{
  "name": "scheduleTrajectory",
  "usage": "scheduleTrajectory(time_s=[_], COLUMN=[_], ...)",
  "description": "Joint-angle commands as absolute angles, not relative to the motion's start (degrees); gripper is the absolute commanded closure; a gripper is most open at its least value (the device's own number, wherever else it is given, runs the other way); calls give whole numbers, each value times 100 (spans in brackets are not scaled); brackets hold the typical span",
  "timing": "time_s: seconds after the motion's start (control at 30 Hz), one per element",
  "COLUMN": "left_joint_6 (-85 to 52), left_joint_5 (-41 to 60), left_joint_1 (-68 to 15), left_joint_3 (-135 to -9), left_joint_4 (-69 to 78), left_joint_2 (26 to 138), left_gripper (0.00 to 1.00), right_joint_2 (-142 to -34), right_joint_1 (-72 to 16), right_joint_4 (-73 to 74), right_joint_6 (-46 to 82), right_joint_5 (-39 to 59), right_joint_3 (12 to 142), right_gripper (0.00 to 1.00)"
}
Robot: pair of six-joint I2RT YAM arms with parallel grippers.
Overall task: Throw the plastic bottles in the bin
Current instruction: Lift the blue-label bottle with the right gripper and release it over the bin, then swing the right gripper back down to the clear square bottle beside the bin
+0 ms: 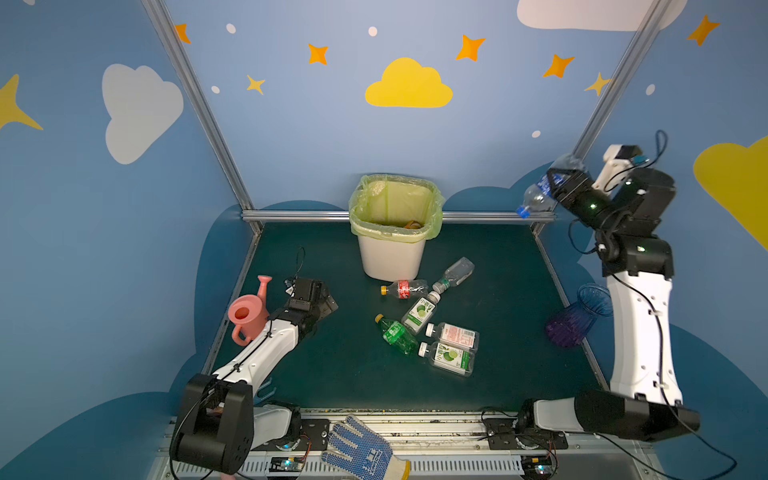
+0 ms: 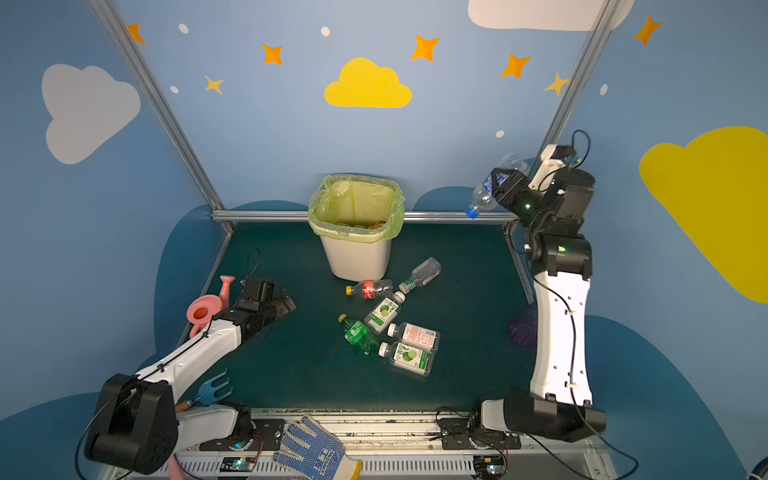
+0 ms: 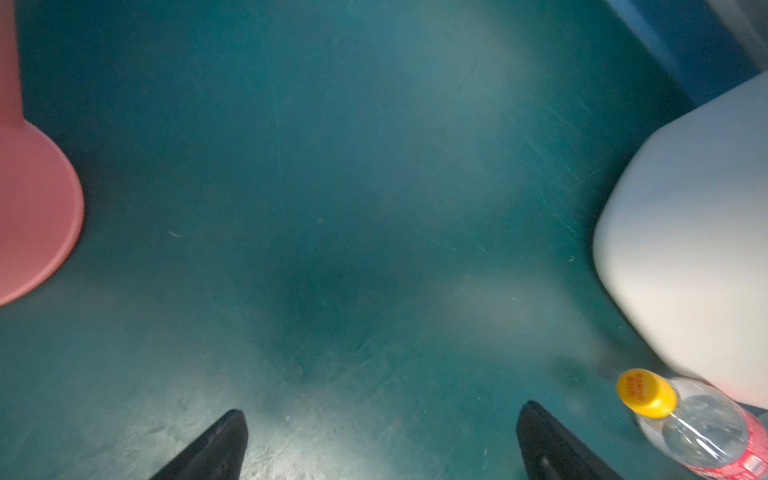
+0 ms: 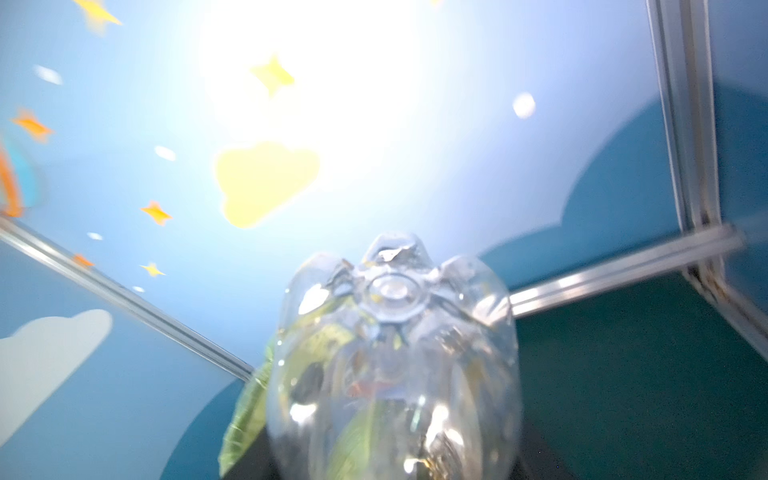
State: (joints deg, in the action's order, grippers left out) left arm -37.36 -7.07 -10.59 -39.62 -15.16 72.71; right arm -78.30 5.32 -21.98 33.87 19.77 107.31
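Note:
The white bin with a yellow-green liner stands at the back middle of the mat, and orange items show inside it. High at the back right, my right gripper is shut on a clear blue-labelled plastic bottle with its cap pointing down-left. The bottle's base shows in the lower middle of the right wrist view. Several bottles lie in front of the bin, among them a red-labelled one and a green one. My left gripper hangs open and empty low over the mat, left of the bin.
A pink watering can stands beside the left arm. A purple-blue vase lies at the mat's right edge, behind the right arm. A blue garden fork and a dotted glove lie near the front. A metal rail bounds the back.

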Motion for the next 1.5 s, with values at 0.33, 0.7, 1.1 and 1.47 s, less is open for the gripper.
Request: scheduleTrajectory(time_s=[0.33, 0.7, 1.1, 1.47], left_joint_6=[-3705, -3559, -3577, -3595], left_joint_5=[-45, -172, -251, -598], left_joint_1=[-1028, -1045, -1076, -1298], left_joint_3=[-4351, -4099, -3951, -3979], left_joint_4=[-1720, -1684, -1599, -1691], left_joint_2=[7771, 7239, 7151, 7182], left_gripper=[0, 0, 0, 0], right_joint_2=[-12866, -9440, -8881, -10787], right_joint_1=[-2348, -1978, -713, -1027], right_joint_4=[-5681, -3219, -3083, -4128], right_joint_6=[1944, 1861, 2964, 3297], right_joint_5=[2087, 950, 1041, 566], right_joint_3=[16780, 12613, 9240, 9391], right_gripper=[22, 2, 2, 2])
